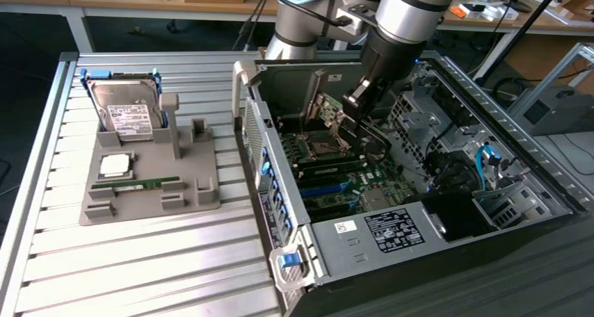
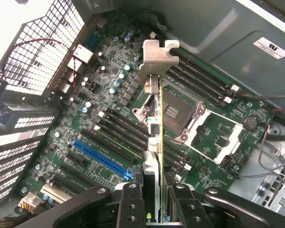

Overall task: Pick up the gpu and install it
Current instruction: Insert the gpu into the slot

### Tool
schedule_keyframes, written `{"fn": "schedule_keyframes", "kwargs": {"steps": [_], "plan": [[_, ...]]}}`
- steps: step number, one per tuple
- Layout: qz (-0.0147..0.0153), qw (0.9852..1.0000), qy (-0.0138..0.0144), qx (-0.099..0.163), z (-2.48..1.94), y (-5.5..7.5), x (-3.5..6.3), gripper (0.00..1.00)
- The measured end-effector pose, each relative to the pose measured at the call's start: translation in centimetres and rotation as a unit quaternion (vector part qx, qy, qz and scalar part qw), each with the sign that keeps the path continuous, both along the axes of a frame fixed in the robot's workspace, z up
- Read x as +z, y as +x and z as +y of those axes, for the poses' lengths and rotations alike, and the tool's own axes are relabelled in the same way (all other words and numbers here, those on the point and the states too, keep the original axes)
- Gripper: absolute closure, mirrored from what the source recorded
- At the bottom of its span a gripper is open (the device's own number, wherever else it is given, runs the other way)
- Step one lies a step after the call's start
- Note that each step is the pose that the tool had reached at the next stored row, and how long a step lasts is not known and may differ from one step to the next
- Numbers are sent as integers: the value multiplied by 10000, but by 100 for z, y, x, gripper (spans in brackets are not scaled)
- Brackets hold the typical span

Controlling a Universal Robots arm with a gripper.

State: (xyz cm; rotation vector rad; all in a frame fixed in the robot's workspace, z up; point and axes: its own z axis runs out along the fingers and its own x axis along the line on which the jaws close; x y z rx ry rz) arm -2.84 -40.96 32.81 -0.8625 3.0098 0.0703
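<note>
Between the black fingers (image 2: 132, 203), pinched edge-on, sits the thin dark circuit card with a silver metal end bracket (image 2: 153, 126). It stands over the green motherboard (image 2: 109, 97) inside the open grey computer case (image 1: 269, 133) on the slatted metal counter (image 1: 139, 261).

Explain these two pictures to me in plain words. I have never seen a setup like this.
The grey tube-like machine is a robot arm with a gripper at its end. One picture comes from a camera off to the side, the other from a camera on the arm's wrist, looking past the gripper's fingers. On the slatted table stand an open computer case and a grey holder carrying a hard drive, a square processor chip and a thin memory stick. The gripper is clamped on the gpu, a thin card seen edge-on, above the motherboard inside the case.
</note>
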Motion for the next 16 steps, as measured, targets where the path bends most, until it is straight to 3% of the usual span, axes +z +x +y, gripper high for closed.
{"fn": "schedule_keyframes", "kwargs": {"steps": [16], "plan": [[0,9997,0,239,0,0,-2,73]]}}
